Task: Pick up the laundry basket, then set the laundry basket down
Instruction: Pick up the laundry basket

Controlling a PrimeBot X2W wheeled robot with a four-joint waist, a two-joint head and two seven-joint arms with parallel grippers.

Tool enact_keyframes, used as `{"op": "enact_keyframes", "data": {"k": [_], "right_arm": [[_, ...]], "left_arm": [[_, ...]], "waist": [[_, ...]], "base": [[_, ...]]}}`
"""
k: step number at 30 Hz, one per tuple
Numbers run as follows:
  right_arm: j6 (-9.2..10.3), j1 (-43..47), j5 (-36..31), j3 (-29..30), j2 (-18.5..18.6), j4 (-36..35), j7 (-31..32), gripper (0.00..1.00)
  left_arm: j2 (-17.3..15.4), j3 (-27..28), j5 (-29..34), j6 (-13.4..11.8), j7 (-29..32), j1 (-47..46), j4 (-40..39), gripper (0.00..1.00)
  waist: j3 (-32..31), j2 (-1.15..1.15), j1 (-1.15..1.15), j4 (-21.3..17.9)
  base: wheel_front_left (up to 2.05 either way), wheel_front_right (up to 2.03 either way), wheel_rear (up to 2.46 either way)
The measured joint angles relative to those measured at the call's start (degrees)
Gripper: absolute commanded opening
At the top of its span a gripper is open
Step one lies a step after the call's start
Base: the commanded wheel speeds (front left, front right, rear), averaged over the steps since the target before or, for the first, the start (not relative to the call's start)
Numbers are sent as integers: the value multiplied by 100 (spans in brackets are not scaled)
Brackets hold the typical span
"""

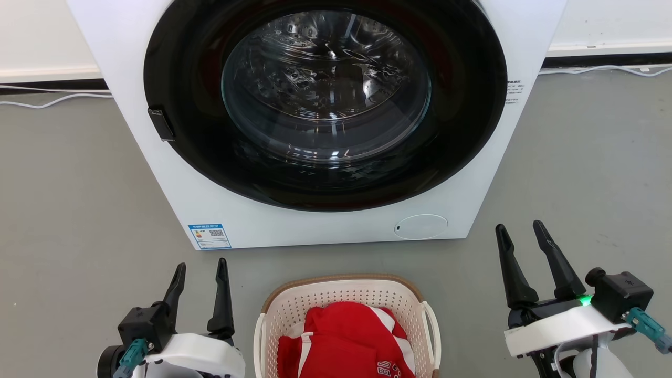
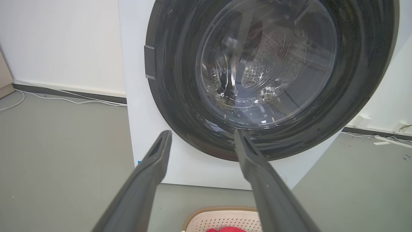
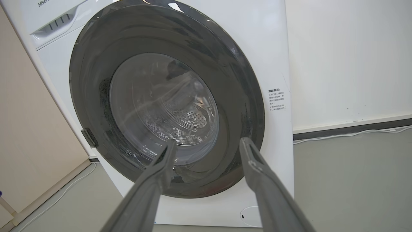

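The cream-white perforated laundry basket with a brown rim sits on the grey floor at the bottom centre of the head view, holding red and white clothes. Its far rim also peeks in at the bottom of the left wrist view. My left gripper hangs open to the basket's left, apart from it. Over on the basket's right, my right gripper is open too and stands farther off. Neither holds anything. Both wrist views look past spread fingers at the washer.
A white front-loading washing machine with a shut dark round door stands right behind the basket. White cables run along the wall's base on both sides. Grey floor lies to the left and right.
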State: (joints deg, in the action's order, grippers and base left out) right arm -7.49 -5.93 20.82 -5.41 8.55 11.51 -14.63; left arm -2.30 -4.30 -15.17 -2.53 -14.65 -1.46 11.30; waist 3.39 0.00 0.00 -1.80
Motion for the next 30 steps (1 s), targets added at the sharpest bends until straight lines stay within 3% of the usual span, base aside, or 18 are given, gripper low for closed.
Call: {"op": "enact_keyframes", "data": {"k": [30], "right_arm": [[0, -29, -15, 27, -3, 66, 0, 100]], "left_arm": [[-1, -41, -11, -5, 0, -129, 84, 100]], "waist": [[344, 0, 0, -5]], "base": [[0, 0, 0]]}}
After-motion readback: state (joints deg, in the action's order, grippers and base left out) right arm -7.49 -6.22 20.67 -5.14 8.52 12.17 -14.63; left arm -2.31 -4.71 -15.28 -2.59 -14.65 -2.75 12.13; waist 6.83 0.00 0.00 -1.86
